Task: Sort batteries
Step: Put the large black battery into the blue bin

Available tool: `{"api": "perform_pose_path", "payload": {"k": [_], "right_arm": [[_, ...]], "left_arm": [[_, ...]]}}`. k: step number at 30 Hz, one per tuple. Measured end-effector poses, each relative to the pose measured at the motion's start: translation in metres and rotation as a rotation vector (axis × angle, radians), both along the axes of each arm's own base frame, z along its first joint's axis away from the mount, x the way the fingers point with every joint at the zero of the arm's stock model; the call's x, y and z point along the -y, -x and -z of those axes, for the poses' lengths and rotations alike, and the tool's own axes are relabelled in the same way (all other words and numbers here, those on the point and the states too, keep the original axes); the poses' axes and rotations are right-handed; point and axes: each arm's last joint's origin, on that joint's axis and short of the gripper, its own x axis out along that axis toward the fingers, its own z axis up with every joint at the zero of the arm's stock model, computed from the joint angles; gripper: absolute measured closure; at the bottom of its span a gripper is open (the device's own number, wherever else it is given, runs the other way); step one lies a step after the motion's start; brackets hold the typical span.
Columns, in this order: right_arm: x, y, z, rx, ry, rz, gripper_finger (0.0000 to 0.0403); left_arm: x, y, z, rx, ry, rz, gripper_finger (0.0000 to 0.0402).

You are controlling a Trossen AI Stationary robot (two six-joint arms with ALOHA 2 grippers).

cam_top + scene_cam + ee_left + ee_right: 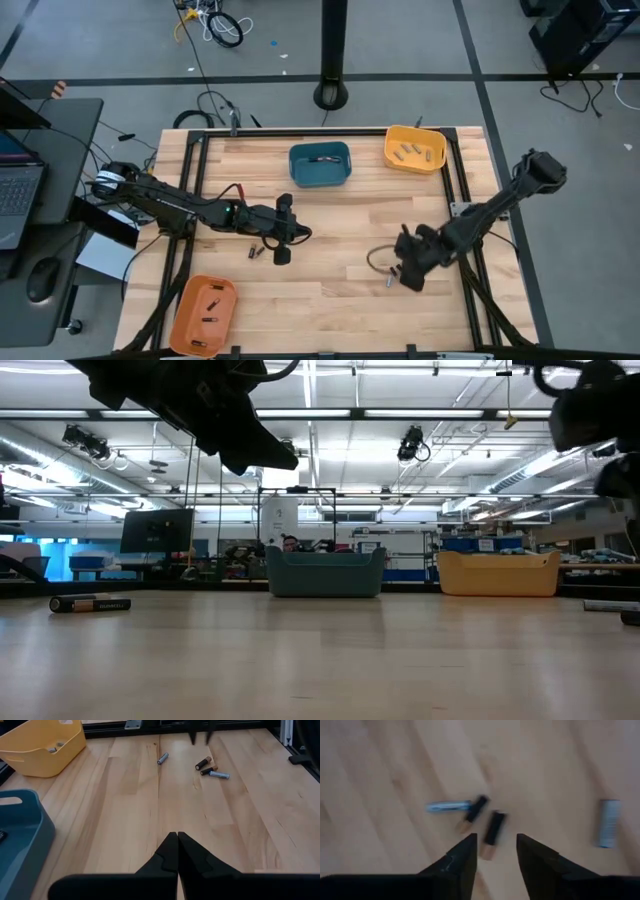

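Observation:
Loose batteries lie on their sides on the wooden table: a black-and-copper one (492, 835) just ahead of my right gripper (495, 847), with a second dark one (472, 814), a silvery-blue one (447, 806) and a silver one (608, 822) nearby. That gripper (405, 272) is open and hovers over them at the table's right. More batteries (254, 253) lie beside my left gripper (283, 245), which is shut (177, 845) and raised near the table's middle. Both of those batteries (90, 603) show in the low view.
A blue bin (320, 165) and a yellow bin (415, 148) stand at the far edge, and an orange bin (205, 312) at the near left corner. Each holds small cells. Bare wood lies between the two arms. A metal frame (470, 200) borders the table.

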Motion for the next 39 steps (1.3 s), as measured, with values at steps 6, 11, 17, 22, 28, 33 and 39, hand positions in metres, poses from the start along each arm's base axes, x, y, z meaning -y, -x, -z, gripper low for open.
{"api": "perform_pose_path", "payload": {"k": [6, 11, 17, 22, 28, 33, 39], "right_arm": [[-0.036, 0.002, 0.019, 0.069, 0.027, 0.017, 0.0225], [-0.055, 0.01, 0.039, 0.033, 0.075, 0.023, 0.0212], [-0.06, 0.013, 0.053, 0.028, 0.161, 0.042, 0.021], [-0.059, 0.014, 0.051, 0.035, 0.172, 0.049, 0.0211], [-0.059, 0.014, 0.05, 0.038, 0.166, 0.029, 0.0211], [-0.057, 0.014, 0.042, 0.054, 0.141, 0.04, 0.0211], [-0.048, 0.009, 0.037, 0.062, 0.126, 0.103, 0.0182]], "left_arm": [[0.0, 0.0, 0.0, 0.0, 0.003, -0.001, 0.0396], [0.0, 0.0, 0.0, 0.0, 0.006, -0.003, 0.0396], [0.0, 0.0, 0.0, -0.002, 0.003, -0.007, 0.0396], [0.0, 0.0, 0.0, -0.002, 0.003, -0.007, 0.0396], [0.0, 0.0, 0.0, -0.002, 0.003, -0.008, 0.0396], [0.0, 0.0, 0.0, -0.002, 0.003, -0.009, 0.0396], [0.0, 0.0, 0.0, -0.002, 0.002, -0.009, 0.0396]]}}
